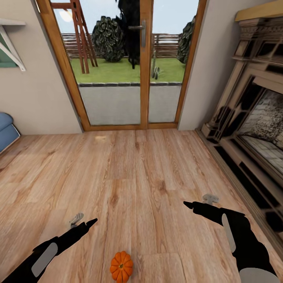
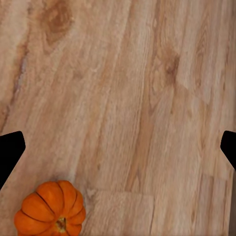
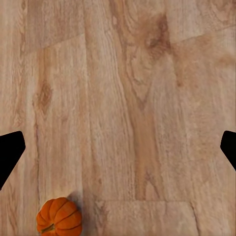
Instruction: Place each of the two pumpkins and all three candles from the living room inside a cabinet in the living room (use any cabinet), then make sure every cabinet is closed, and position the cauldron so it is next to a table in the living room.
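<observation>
One bright orange ribbed pumpkin (image 1: 121, 266) lies on the wooden floor at the near edge of the head view, between my two arms. It also appears in the left wrist view as a pumpkin (image 2: 50, 208) with a dark stem, and in the right wrist view as a smaller pumpkin (image 3: 59, 217). My left gripper (image 1: 84, 223) hovers above the floor to the pumpkin's left, and my right gripper (image 1: 198, 202) hovers further off to its right. Both are open with nothing between the fingers; the left fingertips (image 2: 11, 150) stand wide apart, as do the right fingertips (image 3: 10, 150). The candles, cabinet and cauldron are out of view.
A glazed wooden double door (image 1: 129, 67) to a garden closes the far wall. A dark carved fireplace (image 1: 251, 129) runs along the right side. A blue cushion (image 1: 6, 131) sits at the left edge, under a wall shelf (image 1: 11, 43). Bare plank floor (image 1: 133, 177) lies ahead.
</observation>
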